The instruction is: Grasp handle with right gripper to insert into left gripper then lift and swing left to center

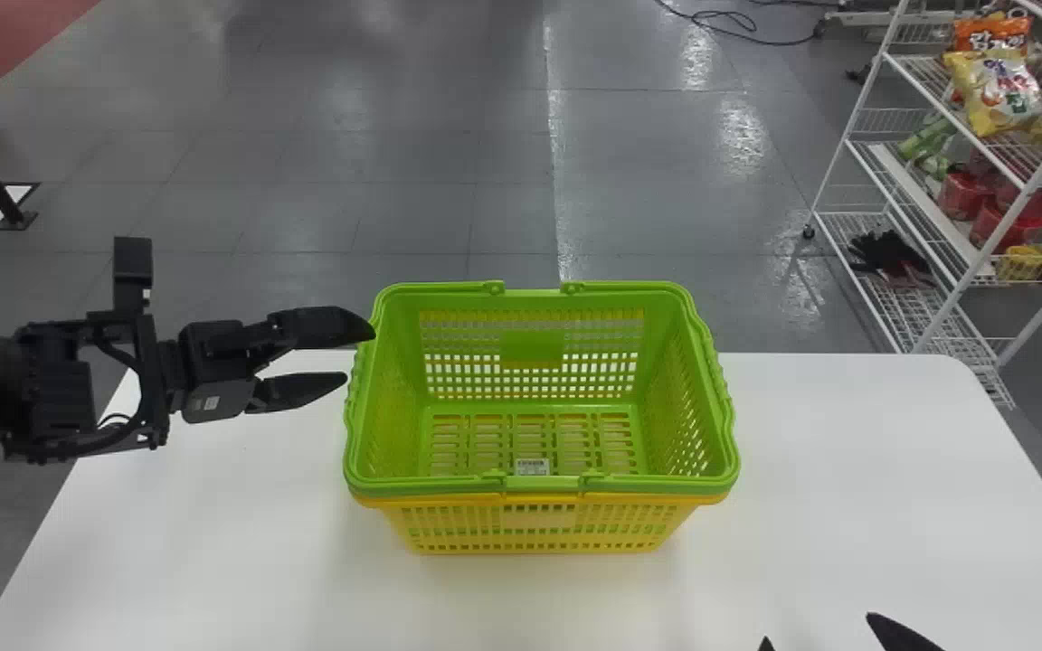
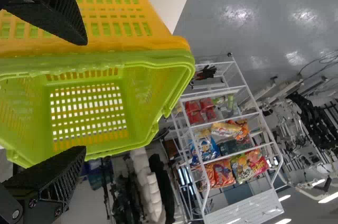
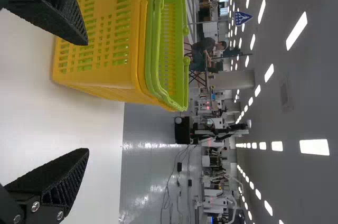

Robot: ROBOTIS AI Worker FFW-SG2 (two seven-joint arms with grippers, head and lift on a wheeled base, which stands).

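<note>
The green basket sits nested in the yellow basket on the white bench. The left pincer, beside its left rim, and right pincer, nearer the robot, both have fingers spread apart.

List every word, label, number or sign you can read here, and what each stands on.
Nothing legible to quote.
White label inside the green plastic basket: too small.
Pale label on the black left gripper: too small.
Colourful snack bags on the white wire rack: too small.
Blue-and-white sign: too small.
</note>
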